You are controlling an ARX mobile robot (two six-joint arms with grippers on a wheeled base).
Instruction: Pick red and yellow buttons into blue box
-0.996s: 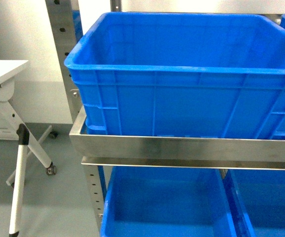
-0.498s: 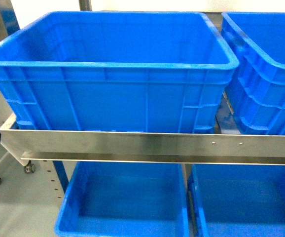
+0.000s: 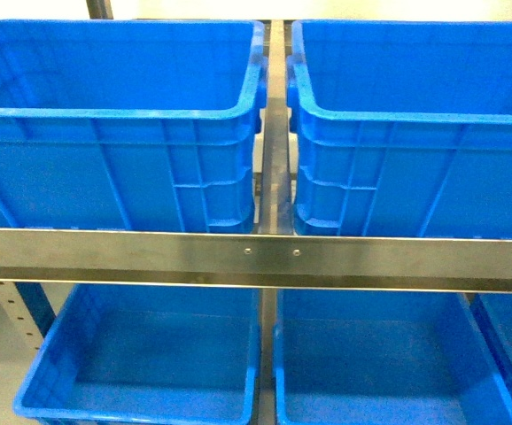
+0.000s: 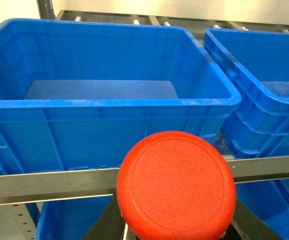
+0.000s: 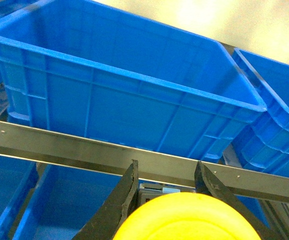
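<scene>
The red button (image 4: 176, 187) fills the bottom of the left wrist view, cap toward the camera, with my left gripper (image 4: 176, 231) shut on its body; only the dark edges of the fingers (image 4: 104, 227) show. The yellow button (image 5: 184, 220) is held the same way in my right gripper (image 5: 167, 175), whose black fingertips (image 5: 128, 187) close on its body. A deep blue box (image 4: 109, 102) stands on the shelf ahead of and above the red button, and a blue box (image 5: 134, 80) stands ahead of the yellow one. Neither gripper shows in the head view.
Two large blue crates (image 3: 114, 115) (image 3: 415, 115) stand side by side on the upper shelf behind a steel rail (image 3: 256, 257). More blue crates (image 3: 141, 354) sit on the shelf below. Another crate (image 4: 264, 95) neighbours the box on the right.
The head view has swung right along the rack: the white table has left the frame, and two upper crates now sit side by side in it.
</scene>
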